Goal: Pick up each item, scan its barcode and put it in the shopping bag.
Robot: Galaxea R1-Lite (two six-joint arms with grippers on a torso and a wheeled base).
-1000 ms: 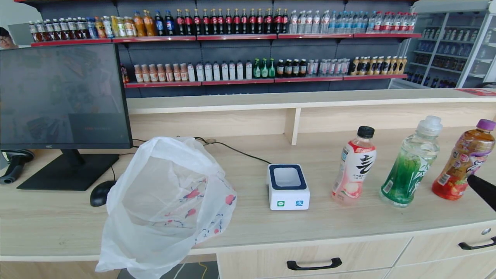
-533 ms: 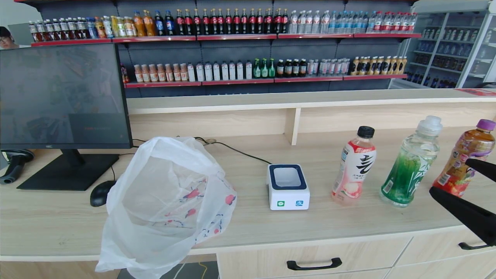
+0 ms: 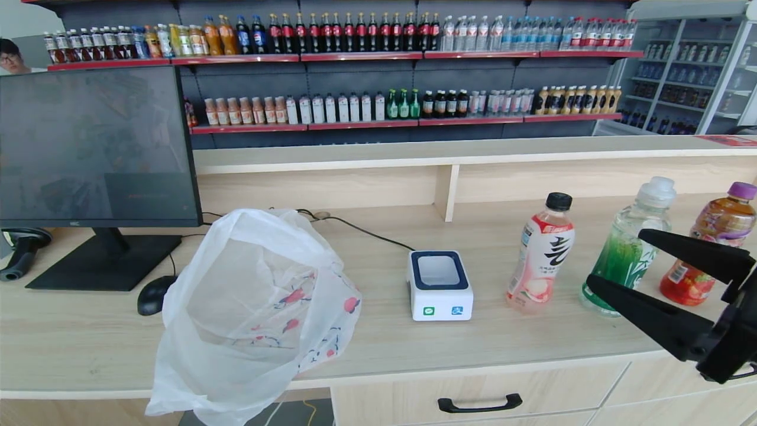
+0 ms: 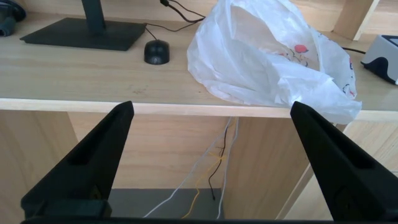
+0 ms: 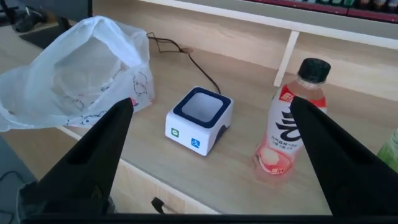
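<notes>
- While you are scanning the counter from the left, the left gripper is hovering in front of the counter's front edge, fingers spread wide and holding nothing.
- The shopping bag is sitting just right of the mouse, with its mouth gaping upward and its bottom spilling over the front edge.
- The scanner is resting right of the bag with its window facing up, and bare counter is lying on both sides of it for you.
- The pink bottle, green bottle and orange bottle are standing in a row, long axes vertical and caps up, with narrow gaps between them.
- The right gripper is hovering on the near side of the green bottle, above the counter's front edge, with its fingers wide apart and gripping nothing.
</notes>
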